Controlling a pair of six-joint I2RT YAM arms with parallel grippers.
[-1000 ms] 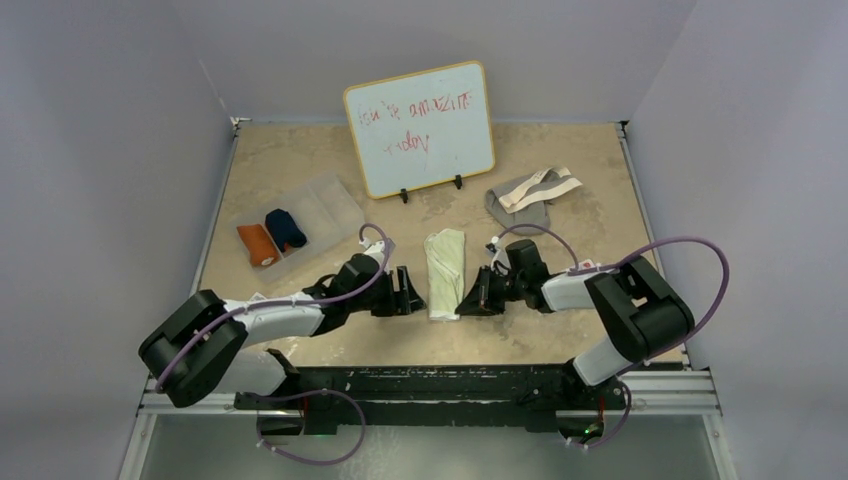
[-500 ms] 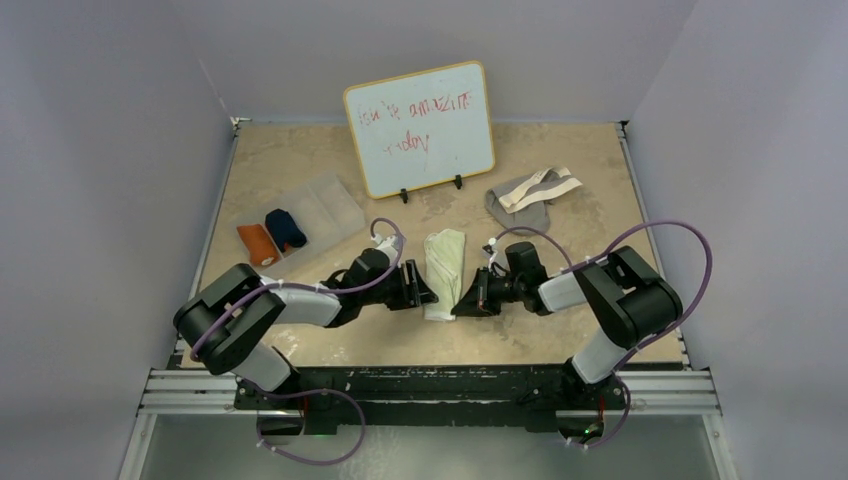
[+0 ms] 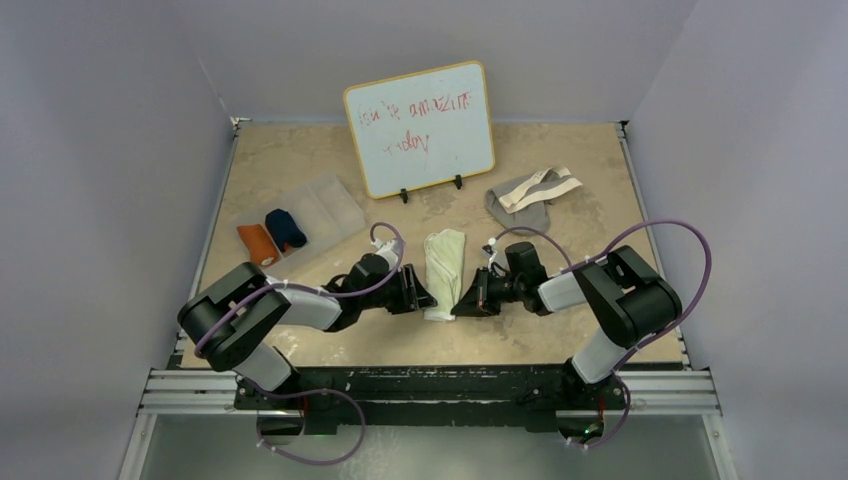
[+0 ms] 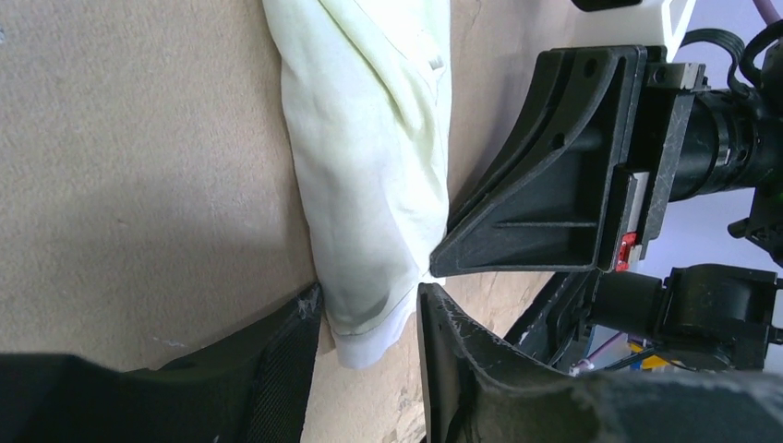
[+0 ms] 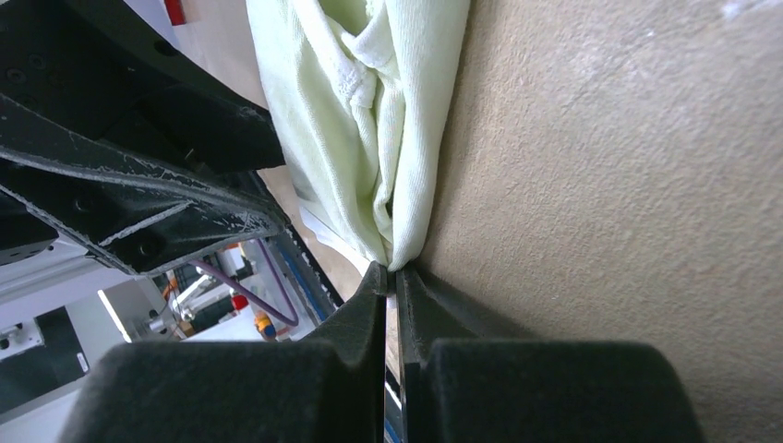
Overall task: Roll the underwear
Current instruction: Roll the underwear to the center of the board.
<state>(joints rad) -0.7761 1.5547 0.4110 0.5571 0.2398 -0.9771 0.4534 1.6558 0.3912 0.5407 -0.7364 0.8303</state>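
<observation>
A pale cream underwear [image 3: 443,262] lies folded into a long strip in the middle of the table. Its near end [image 4: 369,314] sits between the fingers of my left gripper [image 4: 369,293], which stand apart; the left finger touches the cloth. My right gripper [image 5: 391,269] is shut on the strip's near right corner [image 5: 397,249]. From above, my left gripper [image 3: 428,292] and right gripper [image 3: 458,303] face each other across that end. Orange [image 3: 256,243] and navy [image 3: 286,229] rolls lie in a clear tray [image 3: 330,200]. A grey underwear with beige waistband [image 3: 525,197] lies flat at the back right.
A whiteboard [image 3: 420,128] with red writing stands on its feet at the back centre. The clear tray sits at the left, near the table's left edge. Grey walls close the table in on three sides.
My left gripper has moved right up to the cream strip's near end and its jaws have narrowed around it. The right gripper has pinched the corner, and the strip's near end has shifted slightly left.
</observation>
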